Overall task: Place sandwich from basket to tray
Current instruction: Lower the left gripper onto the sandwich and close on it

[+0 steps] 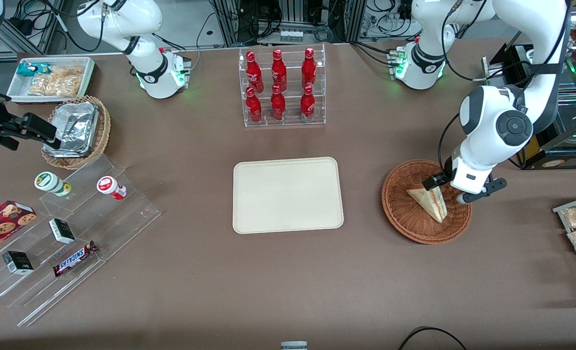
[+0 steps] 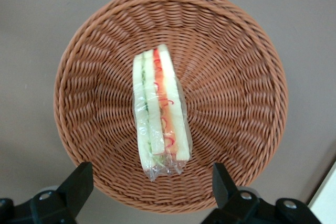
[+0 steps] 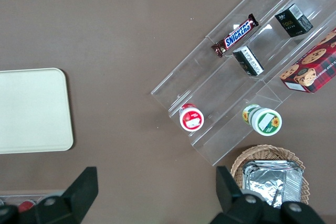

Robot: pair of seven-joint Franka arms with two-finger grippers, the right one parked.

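Front view first: I saw a brown table point(image 1: 288, 272) with the cream tray point(image 1: 288, 195) lying flat at its middle. Toward the working arm's end sat the reddish-brown basket point(image 1: 405, 214), and the sandwich point(image 1: 430, 200) lay inside it, a pale wedge with its layered edge showing. My gripper point(image 1: 451, 187) hung over the basket, just above the sandwich. A clear rack of red bottles point(image 1: 281, 87) stood farther from the camera than the tray. Toward the parked arm's end I saw a tan basket holding a foil container point(image 1: 74, 127), a white bin of snacks point(image 1: 52, 78), and a clear stepped stand point(image 1: 69, 243) with small items, among them a Snickers bar point(image 1: 75, 257).

Left wrist view next: I looked straight down into the basket point(image 2: 236, 77). The sandwich point(image 2: 160, 111), wrapped in clear film, lay near its middle, red and green layers visible. Both black fingers point(image 2: 79, 187) stood wide apart with nothing between them, the gripper point(image 2: 149, 184) not touching the sandwich.

Right wrist view last: I saw part of the tray point(image 3: 31, 111), the stepped stand point(image 3: 231, 103) and the foil container point(image 3: 274, 179).
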